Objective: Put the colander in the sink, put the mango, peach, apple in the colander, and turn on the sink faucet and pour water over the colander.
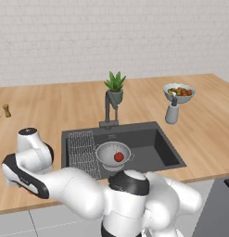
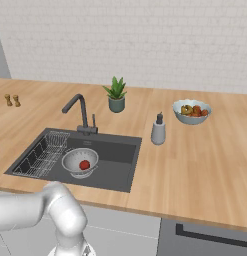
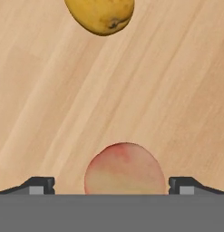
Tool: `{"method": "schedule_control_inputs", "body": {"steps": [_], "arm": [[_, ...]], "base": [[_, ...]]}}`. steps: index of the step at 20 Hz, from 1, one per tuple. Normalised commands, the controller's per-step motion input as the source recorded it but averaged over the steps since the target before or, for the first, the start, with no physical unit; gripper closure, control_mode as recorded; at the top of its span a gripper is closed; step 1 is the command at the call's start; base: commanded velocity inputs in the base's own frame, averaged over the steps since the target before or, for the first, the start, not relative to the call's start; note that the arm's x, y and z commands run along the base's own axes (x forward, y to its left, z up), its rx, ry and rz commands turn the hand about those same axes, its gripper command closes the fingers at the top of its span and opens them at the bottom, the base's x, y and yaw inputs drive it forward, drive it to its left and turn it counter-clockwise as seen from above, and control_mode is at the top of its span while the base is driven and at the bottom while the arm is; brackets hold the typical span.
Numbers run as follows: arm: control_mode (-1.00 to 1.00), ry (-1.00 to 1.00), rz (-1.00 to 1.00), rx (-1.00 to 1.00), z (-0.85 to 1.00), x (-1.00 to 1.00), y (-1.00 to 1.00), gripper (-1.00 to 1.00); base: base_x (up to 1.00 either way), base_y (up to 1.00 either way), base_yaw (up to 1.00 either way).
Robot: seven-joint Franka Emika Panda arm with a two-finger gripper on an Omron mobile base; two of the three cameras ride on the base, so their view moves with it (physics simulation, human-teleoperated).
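Already the silvery perforated metal colander [image 1: 113, 155] sits in the dark grey rectangular sink [image 1: 155, 143], beside the wire grid rack [image 1: 82, 149], and the small deep red apple [image 1: 118, 157] lies inside it. The step in hand looks like the pick-up of the round pinkish-orange peach [image 3: 126, 169]: in the hand view it lies on the light wooden table [image 3: 177, 90] right between the two dark fingertips of the gripper [image 3: 111, 186], which stand spread wide on either side of it without pinching anything. The smooth yellow-orange mango [image 3: 100, 15] rests on the same wood, apart from the peach and beyond it along the gripper's line of sight. From the left base view, the white arm reaches low over the table to the left of the sink.

Next, the gripper probably needs to settle lower around the peach and press its jaws together, then carry the fruit across to the colander. A round fruit may roll if one finger meets it first.

The tall dark angular faucet [image 1: 110, 109] stands behind the sink with no water running. A potted green plant [image 1: 115, 86], a grey soap dispenser bottle [image 1: 172, 112] and a pale bowl of fruit [image 1: 179, 92] stand farther back, well clear of the path; the sink's left rim, the wire rack and the colander's rim are the edges to cross.
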Motion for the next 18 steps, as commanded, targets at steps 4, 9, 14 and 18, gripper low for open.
{"method": "schedule_control_inputs", "body": {"steps": [4,9,14,18], "arm": [[-1.00,0.00,0.00,0.00,-0.07,-0.04,-0.07,-1.00],[-1.00,0.00,0.00,0.00,-0.08,-0.18,-0.15,-1.00],[-1.00,0.00,0.00,0.00,-0.07,-0.06,-0.11,-1.00],[-1.00,0.00,0.00,-0.01,-0.11,0.00,0.00,-1.00]], "base": [[0.00,0.00,0.00],[0.00,0.00,0.00],[0.00,0.00,0.00],[0.00,0.00,0.00]]}}
